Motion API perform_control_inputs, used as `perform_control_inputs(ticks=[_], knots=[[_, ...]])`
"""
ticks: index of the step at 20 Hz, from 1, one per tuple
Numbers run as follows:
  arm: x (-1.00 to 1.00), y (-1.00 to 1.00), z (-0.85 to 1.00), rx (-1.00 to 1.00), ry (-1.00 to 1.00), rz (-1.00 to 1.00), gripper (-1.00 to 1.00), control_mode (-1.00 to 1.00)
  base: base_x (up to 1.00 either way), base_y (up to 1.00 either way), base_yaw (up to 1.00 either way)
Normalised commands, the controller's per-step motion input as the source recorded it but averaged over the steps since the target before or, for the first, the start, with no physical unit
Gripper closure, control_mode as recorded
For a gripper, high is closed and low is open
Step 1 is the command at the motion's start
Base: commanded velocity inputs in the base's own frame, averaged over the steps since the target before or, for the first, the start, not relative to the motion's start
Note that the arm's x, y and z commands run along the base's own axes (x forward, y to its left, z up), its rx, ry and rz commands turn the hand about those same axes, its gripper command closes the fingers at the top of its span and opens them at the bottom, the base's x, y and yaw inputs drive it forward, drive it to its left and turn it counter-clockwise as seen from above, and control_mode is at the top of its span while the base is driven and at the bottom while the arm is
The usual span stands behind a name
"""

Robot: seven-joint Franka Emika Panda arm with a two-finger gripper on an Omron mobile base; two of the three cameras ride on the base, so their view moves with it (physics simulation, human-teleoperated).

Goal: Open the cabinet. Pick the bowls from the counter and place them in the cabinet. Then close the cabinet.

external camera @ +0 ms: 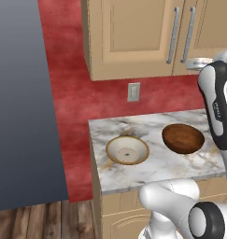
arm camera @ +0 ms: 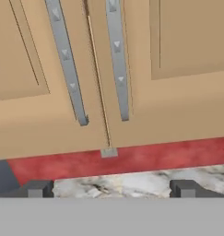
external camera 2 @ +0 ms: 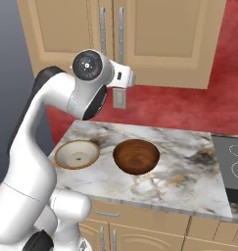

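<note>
Cabinet (external camera: 133, 37) hangs on the red wall at 12 o'clock above the worktop (external camera: 157, 158), both doors shut. The two bar handles run side by side along the centre seam; in the hand view the left handle (arm camera: 67, 64) and right handle (arm camera: 118, 60) are straight ahead, lower ends just above the door bottom edge.

End effector (arm camera: 111, 188) has its fingers spread wide, nothing between them, raised to about door-bottom height and facing the handles, not touching either.

Bowls sit on the worktop near each other but apart. Cream bowl (external camera: 127, 150) is at 9 o'clock of the brown bowl (external camera: 182, 138), closer to the worktop's left edge. Both upright, empty.

Handling, judged:
- Doors are rigid panels on side hinges, so they should swing on an arc; take one bar around its lower or middle stretch, fingers either side, and pull along the arc, not straight out. Metal bar is smooth, so may slip if gripped off-centre.
- Bowls look hard; cream one glazed, probably breakable and slick, brown one wooden. Rim pinch is the obvious hold: one finger inside, one outside the wall.
- Cream bowl is shallow with a flared rim, so less wall to bite. Brown one is deeper, easier pinch.

Task is at the start: cabinet not yet open.
</note>
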Motion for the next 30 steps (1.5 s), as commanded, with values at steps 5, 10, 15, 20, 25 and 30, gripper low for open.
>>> perform_control_inputs(ticks=[5,10,15,20,25,30], knots=[[0.18,-0.13,0.33,0.03,-0.02,0.0,-1.0,-1.0,0.0,0.0,0.0],[0.2,-0.08,0.42,0.02,0.0,0.0,-1.0,-1.0,0.0,0.0,0.0],[0.25,-0.07,0.25,0.0,0.0,0.0,-1.0,-1.0,0.0,0.0,0.0],[0.36,-0.03,0.06,0.01,0.0,0.0,-1.0,-1.0,0.0,0.0,0.0],[0.41,-0.02,0.0,0.01,0.0,0.0,-1.0,-1.0,0.0,0.0,0.0],[0.39,-0.06,0.0,0.0,0.0,0.0,-1.0,-1.0,0.0,0.0,0.0]])
